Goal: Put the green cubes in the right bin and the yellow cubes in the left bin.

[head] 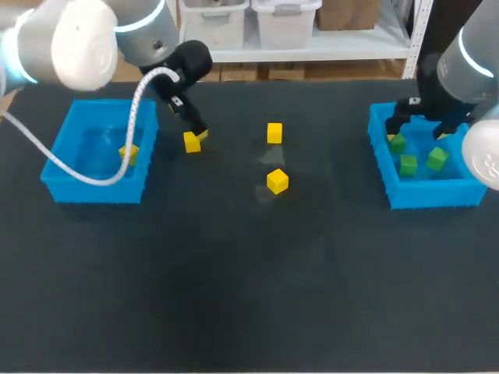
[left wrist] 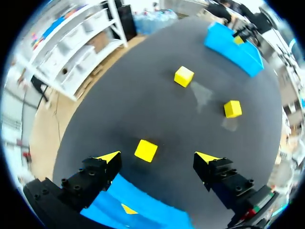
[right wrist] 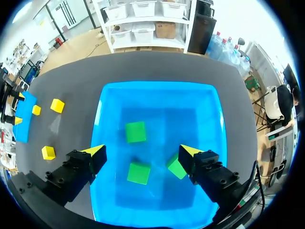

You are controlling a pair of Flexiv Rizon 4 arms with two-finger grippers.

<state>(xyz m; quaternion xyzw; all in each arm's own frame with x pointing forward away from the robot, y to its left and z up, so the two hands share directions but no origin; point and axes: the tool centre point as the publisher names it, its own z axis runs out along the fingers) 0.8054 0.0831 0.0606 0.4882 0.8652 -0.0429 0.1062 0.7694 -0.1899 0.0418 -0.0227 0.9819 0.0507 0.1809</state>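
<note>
Three yellow cubes lie on the dark table: one (head: 192, 142) just outside the left blue bin (head: 74, 183), one (head: 274, 132) farther back, one (head: 277, 181) near the middle. My left gripper (head: 196, 128) hovers over the first. In the left wrist view that cube (left wrist: 146, 150) lies between the open fingers of the left gripper (left wrist: 158, 157), untouched. A fourth yellow cube (head: 129, 153) sits inside the left bin. My right gripper (right wrist: 143, 151) hangs open and empty above the right blue bin (right wrist: 157, 86), which holds three green cubes (right wrist: 136, 131) (right wrist: 139, 172) (right wrist: 175, 167).
The left bin's right wall (left wrist: 138, 205) lies just to the left of the left gripper. The white cable of my left arm (head: 132, 132) droops across that bin. The right bin (head: 425, 195) stands at the table's right edge.
</note>
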